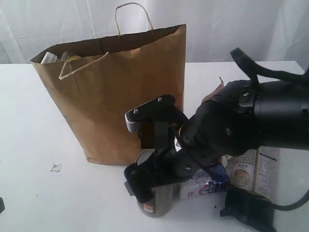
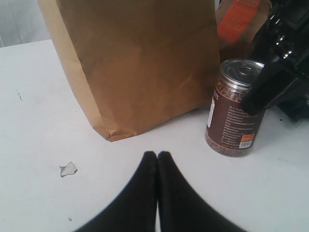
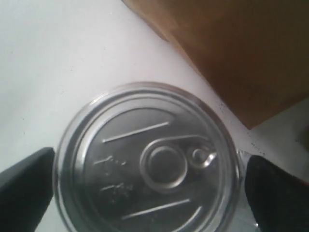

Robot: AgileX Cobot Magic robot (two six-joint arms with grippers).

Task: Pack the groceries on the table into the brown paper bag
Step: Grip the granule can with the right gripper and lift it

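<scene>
Here the dark pull-tab can (image 1: 155, 205) stands upright on the worktop (image 1: 29, 145), lid up, toward the edge nearest the exterior camera and just beside the lower front corner of the brown paper bag (image 1: 120, 96). Its long axis is vertical, and the right wrist camera looks almost straight down that axis onto the ring pull. The right gripper (image 3: 149, 191) is spread wide with one jaw on either side of the lid, so the can sits squarely between them. Nothing is clamped, and I cannot tell whether either jaw touches the rim. My judgement is that a square close and a straight lift are all the pick needs; the bag's open mouth lies up and to the left.

The left gripper (image 2: 157, 157) is closed on nothing, well above bare worktop in front of the bag, clearly the farther arm. Beyond the can lie a small white-blue packet (image 1: 207, 183) and a long pasta packet (image 1: 256, 174); a brown-orange pouch (image 2: 241, 19) stands behind. A white scrap (image 1: 56, 167) lies left of the bag.
</scene>
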